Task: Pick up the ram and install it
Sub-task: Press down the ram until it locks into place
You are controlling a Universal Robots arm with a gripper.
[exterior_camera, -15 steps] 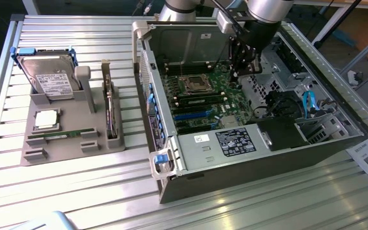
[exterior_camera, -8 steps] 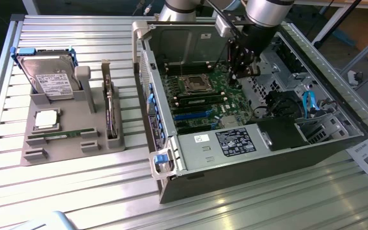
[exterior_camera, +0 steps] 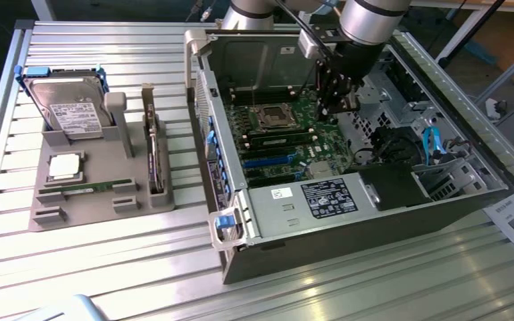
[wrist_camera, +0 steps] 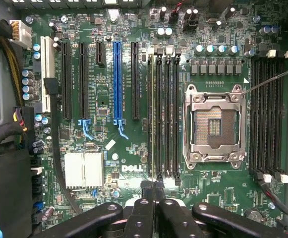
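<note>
Bright light glints along a ribbed metal tabletop (exterior_camera: pixel 132 267)

A: Where is there open room?
B: Bare bench (exterior_camera: pixel 105 267) along the lower left of the exterior view, in front of the grey holder (exterior_camera: pixel 78 214).
A: Inside the computer case (exterior_camera: pixel 347 251)?
B: Tight. Its walls ring the board (exterior_camera: pixel 284 127); the arm (exterior_camera: pixel 369 20) and end effector (exterior_camera: pixel 336 107) fill the upper middle; a blue cable (exterior_camera: pixel 431 144) and black box (exterior_camera: pixel 391 187) crowd the right.

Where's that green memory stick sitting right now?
The ram sits in the grey holder on the exterior view's left, next to the square silver chip and apart from the open computer case.
</note>
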